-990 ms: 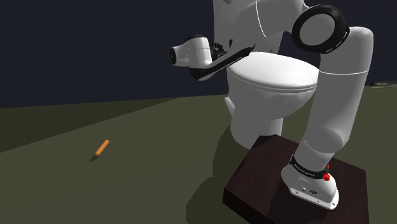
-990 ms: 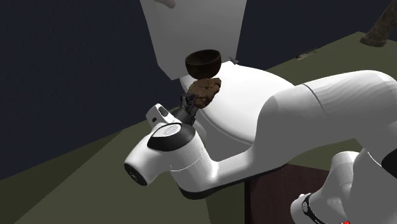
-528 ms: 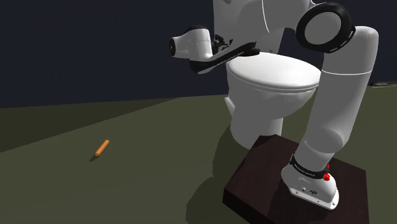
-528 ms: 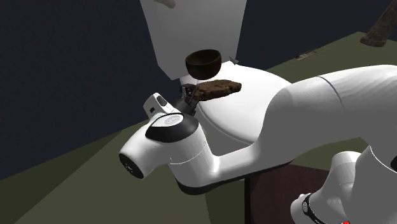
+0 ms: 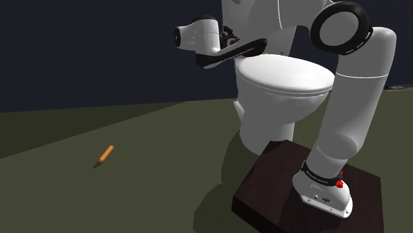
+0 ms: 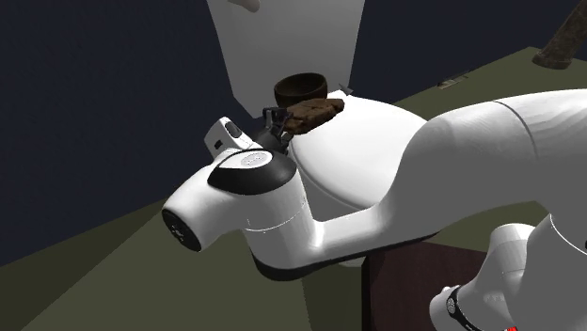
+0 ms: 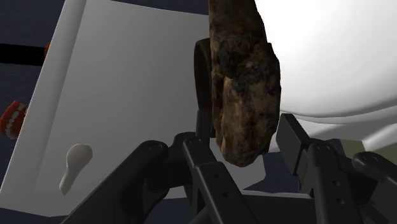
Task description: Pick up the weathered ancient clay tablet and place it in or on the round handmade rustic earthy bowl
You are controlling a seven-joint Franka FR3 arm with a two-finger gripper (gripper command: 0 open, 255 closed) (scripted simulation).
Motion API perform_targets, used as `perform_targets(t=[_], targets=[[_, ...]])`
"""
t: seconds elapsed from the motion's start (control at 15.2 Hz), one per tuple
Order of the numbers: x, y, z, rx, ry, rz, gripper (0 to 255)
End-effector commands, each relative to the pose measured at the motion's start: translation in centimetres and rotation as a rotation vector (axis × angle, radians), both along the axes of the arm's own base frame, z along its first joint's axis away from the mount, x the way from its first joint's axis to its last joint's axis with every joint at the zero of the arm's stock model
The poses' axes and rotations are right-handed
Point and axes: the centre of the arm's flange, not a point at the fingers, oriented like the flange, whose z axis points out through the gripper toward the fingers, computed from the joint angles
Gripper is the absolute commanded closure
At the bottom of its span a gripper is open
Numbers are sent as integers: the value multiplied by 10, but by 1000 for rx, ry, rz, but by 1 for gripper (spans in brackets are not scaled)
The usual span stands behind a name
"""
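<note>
Tablet (image 6: pixel 315 114), clamped fast in the gripper (image 6: pixel 278 127), hangs near the dark bowl (image 6: pixel 299 89); best lift it clear of the rim, centre it, then release

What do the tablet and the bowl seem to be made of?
The tablet looks like weathered fired clay or stone: a rough, matte surface mottled brown and black, with pitted, uneven edges. The bowl is dark brown and dull with a smooth rounded wall; it could be earthenware or wood, and the look leaves that open.
</note>
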Motion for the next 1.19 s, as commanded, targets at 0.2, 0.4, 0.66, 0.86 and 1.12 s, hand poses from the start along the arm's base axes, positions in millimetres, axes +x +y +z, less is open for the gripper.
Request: perform_targets(t=[0.2, 0.4, 0.66, 0.86, 1.12], targets=[[-2, 0, 27, -1, 0, 0, 255], [-2, 0, 42, -1, 0, 0, 255], [-2, 0, 63, -1, 0, 0, 255], [-2, 0, 79, -1, 0, 0, 255], [-1, -13, 94, -1, 0, 0, 255]])
